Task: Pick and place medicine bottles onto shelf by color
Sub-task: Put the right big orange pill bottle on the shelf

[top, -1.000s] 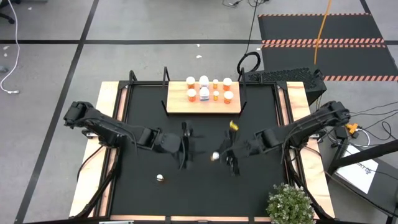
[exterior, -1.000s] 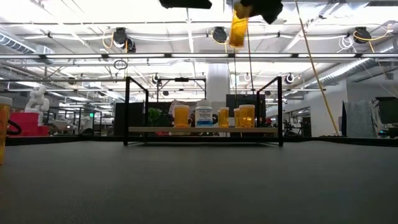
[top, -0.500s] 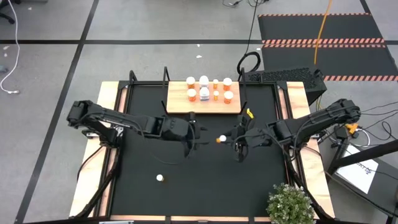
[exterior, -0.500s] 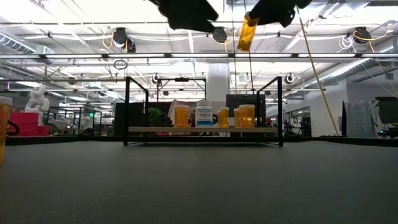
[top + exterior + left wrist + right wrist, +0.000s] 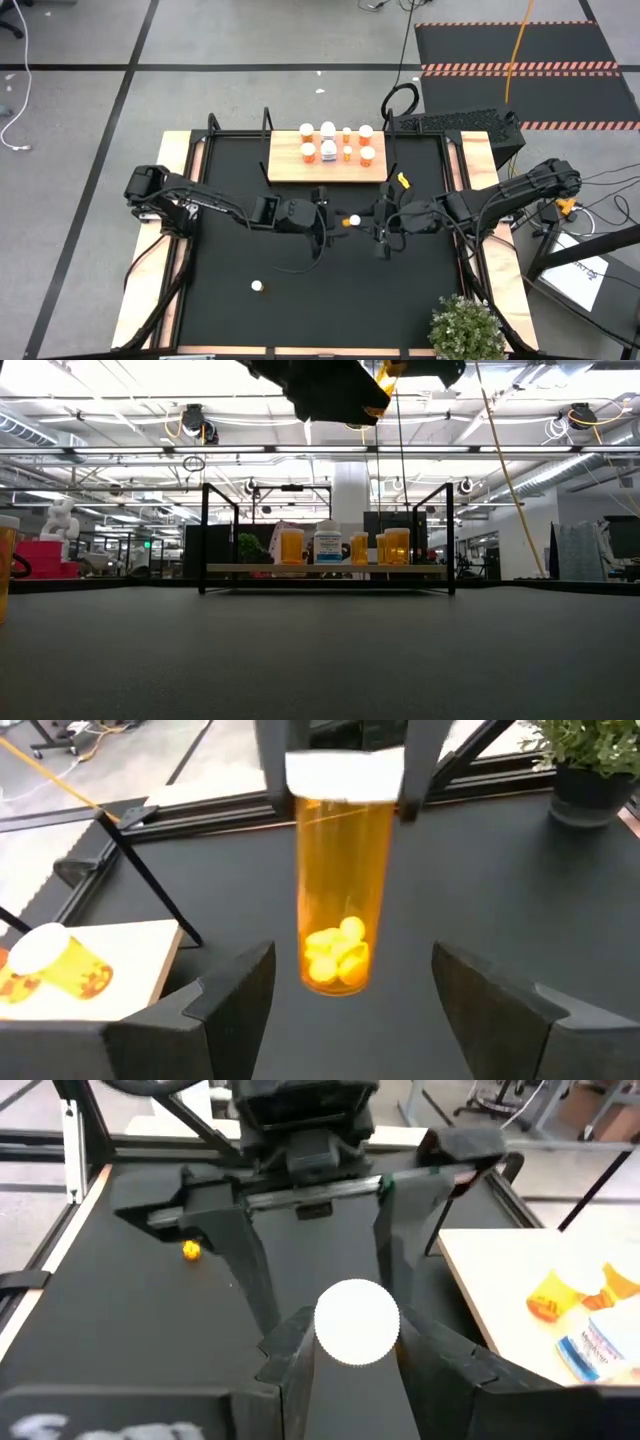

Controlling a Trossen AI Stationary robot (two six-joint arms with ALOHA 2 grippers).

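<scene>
Right hand (image 5: 375, 222) is clamped on the white cap end of an orange bottle (image 5: 340, 900), held in the air above mid-table (image 5: 240, 250), just in front of the shelf (image 5: 285, 170). Left hand (image 5: 355, 995) has its fingers apart either side of the bottle body, not touching. Handover risk: if right releases before left closes, the bottle drops; an off-centre close could knock it askew. 1 bottle (image 5: 257, 286) stands alone near the table's front.
</scene>
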